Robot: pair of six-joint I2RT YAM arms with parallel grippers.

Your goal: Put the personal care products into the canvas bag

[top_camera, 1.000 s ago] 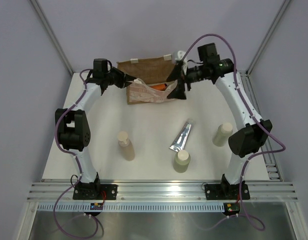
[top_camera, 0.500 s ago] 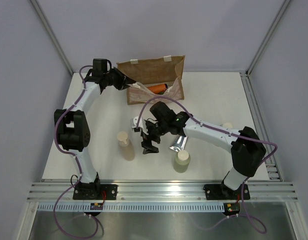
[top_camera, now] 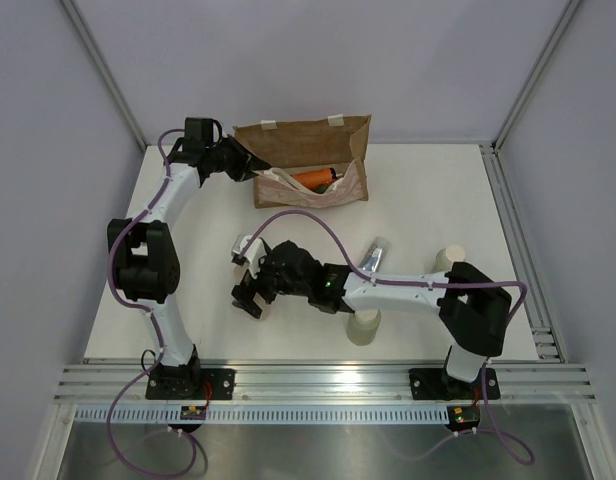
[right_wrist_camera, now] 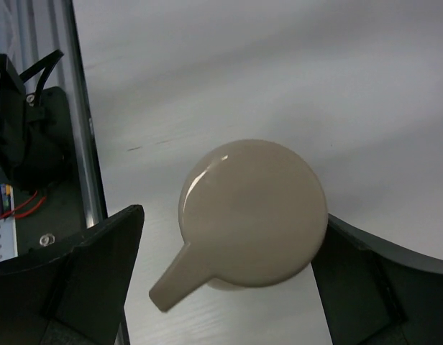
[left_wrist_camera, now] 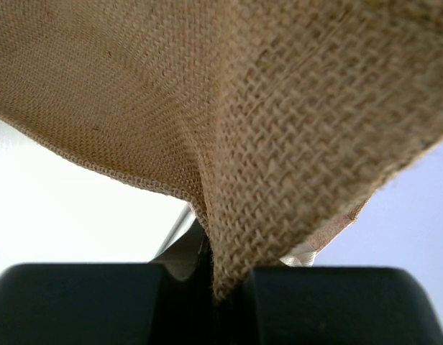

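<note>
No writing can be read: the brown jute canvas bag shows its cream-and-pink printed front sagging forward in the top view, with any lettering too small to make out. The bag stands at the far side of the white desk, with two cream handle tabs on its back rim. An orange bottle lies in its open mouth; the rest of the inside is hidden.

The left pincer is clamped on the bag's left edge, and its wrist view shows coarse weave squeezed between the black fingers.

The right pincer has its fingers spread wide to either side of a beige cylindrical bottle with a cream cap. This bottle stands upright on the desk's near left and is seen only from above; the arm covers it in the top view.

A silver-blue tube lies mid-desk, its near end behind the right arm. A second beige bottle and a third beige bottle stand partly hidden by that arm.
</note>
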